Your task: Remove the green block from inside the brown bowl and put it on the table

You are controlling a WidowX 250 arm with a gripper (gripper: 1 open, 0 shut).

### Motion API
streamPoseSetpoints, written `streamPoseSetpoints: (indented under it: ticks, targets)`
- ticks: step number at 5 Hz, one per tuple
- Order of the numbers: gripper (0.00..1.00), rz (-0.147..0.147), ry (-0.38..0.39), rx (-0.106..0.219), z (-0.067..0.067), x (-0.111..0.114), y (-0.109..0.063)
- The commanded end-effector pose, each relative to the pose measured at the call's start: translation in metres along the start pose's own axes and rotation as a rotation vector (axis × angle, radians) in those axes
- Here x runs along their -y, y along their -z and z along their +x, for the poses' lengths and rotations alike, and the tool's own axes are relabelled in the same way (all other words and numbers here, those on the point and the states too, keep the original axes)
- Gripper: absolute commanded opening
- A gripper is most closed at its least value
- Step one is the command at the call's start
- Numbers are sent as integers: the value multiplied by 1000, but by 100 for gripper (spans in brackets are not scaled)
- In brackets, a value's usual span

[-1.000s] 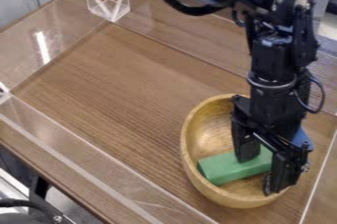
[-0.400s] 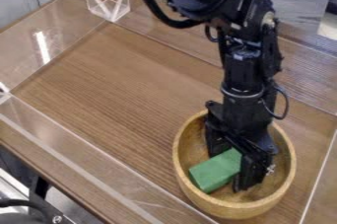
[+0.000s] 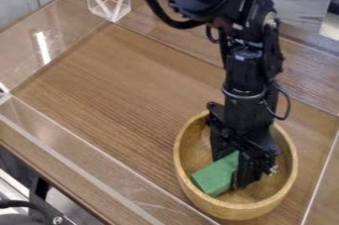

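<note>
So the pincer (image 3: pixel 241 168) is pointing almost straight down inside the brown bowl (image 3: pixel 199 195), fingers straddling the green block (image 3: pixel 217 173). The block sits right between and just below the fingertips, tilted, lower end poking out toward the near-left part of the bowl floor. The jaws look partly open with the block in the gap, but I honestly can't tell if they're actually pinching it yet or just bracketing it. It definitely isn't lifted; it rests on the bowl bottom.

My take on doing this step right: get the fingers square on the block's two long sides before squeezing, since it lies at an angle and could twist or pop out. Close gently, check it's seated, then go straight up so neither block nor fingers clip the thick rim just beside the pincer. After that there's loads of bare table (image 3: pixel 119 80) off to the pincer's far-left side to set it down.

Brands or writing: nothing readable anywhere, not on the arm, bowl or block.
</note>
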State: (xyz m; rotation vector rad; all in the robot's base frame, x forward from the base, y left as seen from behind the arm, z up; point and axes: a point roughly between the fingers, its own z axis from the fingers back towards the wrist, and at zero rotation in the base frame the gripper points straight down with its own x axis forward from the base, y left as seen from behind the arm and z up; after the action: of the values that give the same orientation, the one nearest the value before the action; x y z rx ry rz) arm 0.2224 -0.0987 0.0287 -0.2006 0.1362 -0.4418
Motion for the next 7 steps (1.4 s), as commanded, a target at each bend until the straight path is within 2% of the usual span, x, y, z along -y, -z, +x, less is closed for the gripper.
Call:
streamPoseSetpoints:
  ticks: [1,5,6,7]
  targets:
    - [0,-11,-5,-1,1,5,-8]
    - [0,-61,-46,-74,-8,17,-20]
    - [0,-71,-54,-86,-9,19,-23]
    - [0,-84,-74,-84,-14,20,-33]
